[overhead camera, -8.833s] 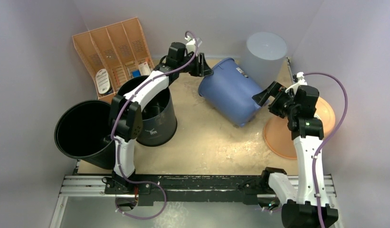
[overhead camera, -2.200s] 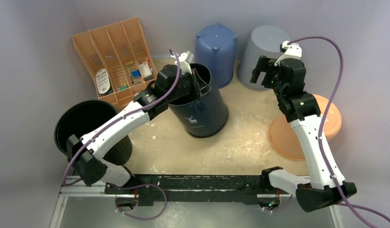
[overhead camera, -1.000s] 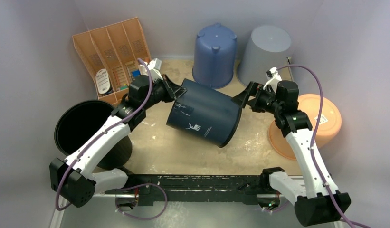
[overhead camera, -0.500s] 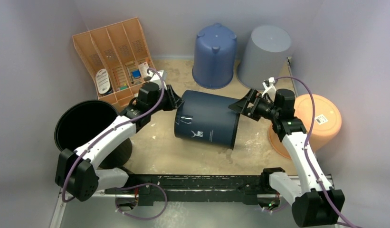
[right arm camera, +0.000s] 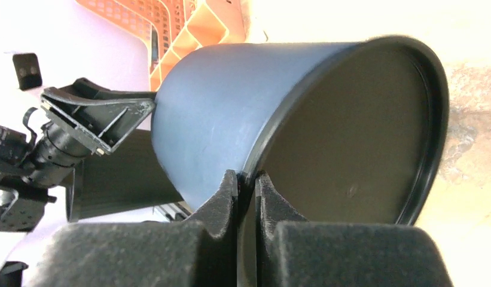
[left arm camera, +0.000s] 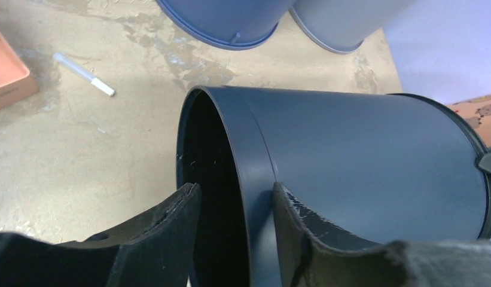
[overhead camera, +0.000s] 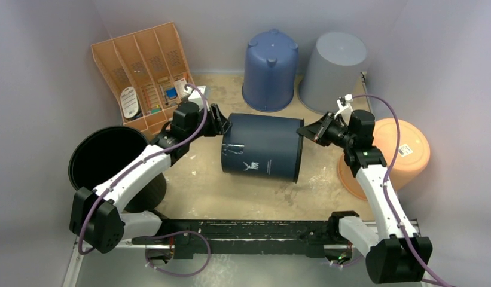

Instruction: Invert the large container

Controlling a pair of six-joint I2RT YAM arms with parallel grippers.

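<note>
Dark-blue container (overhead camera: pixel 261 149), lying on its side at the middle of the table (overhead camera: pixel 195 185), mouth toward the left arm and base toward the right arm. Left gripper (overhead camera: pixel 220 124): jaws apart, straddling the mouth rim with one finger inside and one outside, not clamped. Right gripper (overhead camera: pixel 302 130): pinched shut on the raised lip of the base. Step in hand, by my judgement: the turn is about half made, and the base has yet to rise above the mouth. To do it well, the right arm should carry the base lip up in an arc while the mouth rim pivots on the table. The left jaws should steady that rim or slip clear before it lands flat. The swing should stay clear of the upturned blue bucket (overhead camera: pixel 271 66) and grey bucket (overhead camera: pixel 334 66) behind.
</note>
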